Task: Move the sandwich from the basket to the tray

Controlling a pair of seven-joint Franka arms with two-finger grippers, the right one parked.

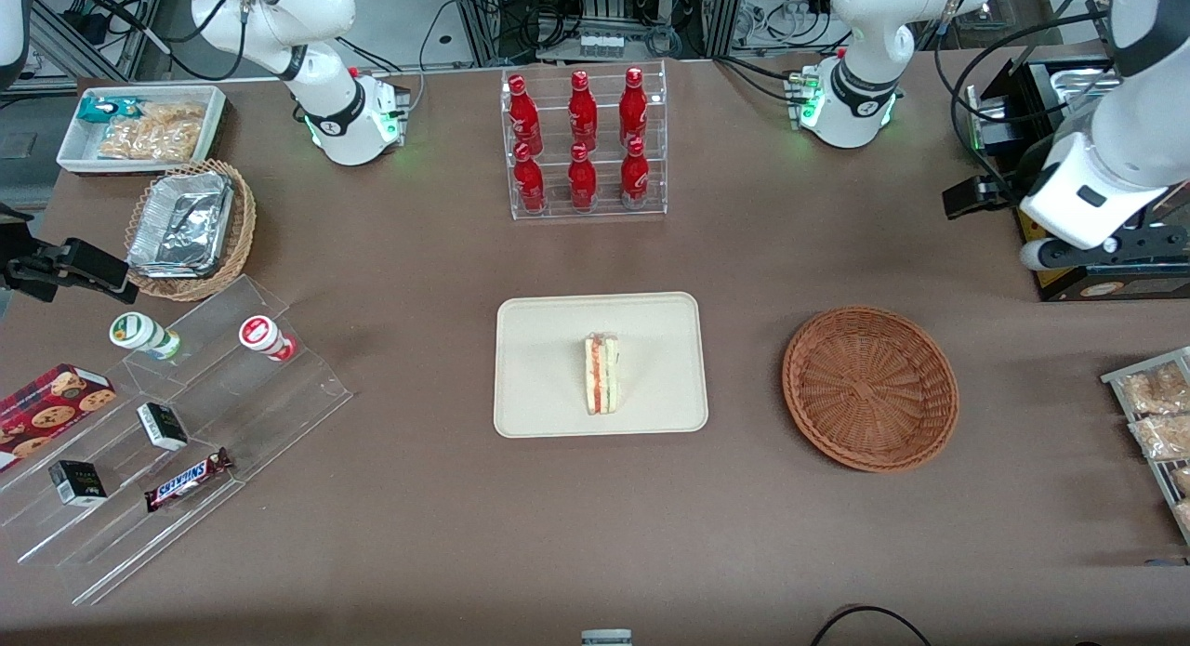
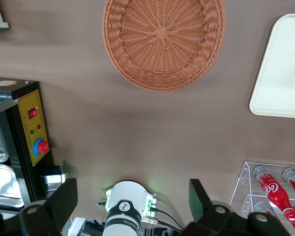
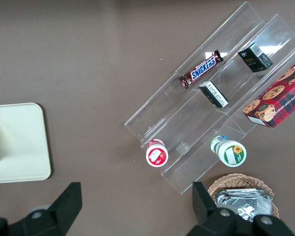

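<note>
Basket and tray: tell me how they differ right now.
The basket is round, reddish-brown wicker; the tray is a flat, cream rectangle. The basket is empty; the tray holds the sandwich. Both rest on the brown table. The gripper is raised near the working arm's end, fingers open.

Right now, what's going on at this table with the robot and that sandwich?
The sandwich already lies on the tray, and the basket beside it holds nothing. The left arm's gripper is pulled up and away, hovering high over the table near its own base, farther from the front camera than the basket. Its jaws stand wide open and hold nothing. Judging by how things lie, the move from basket to tray looks done.
</note>
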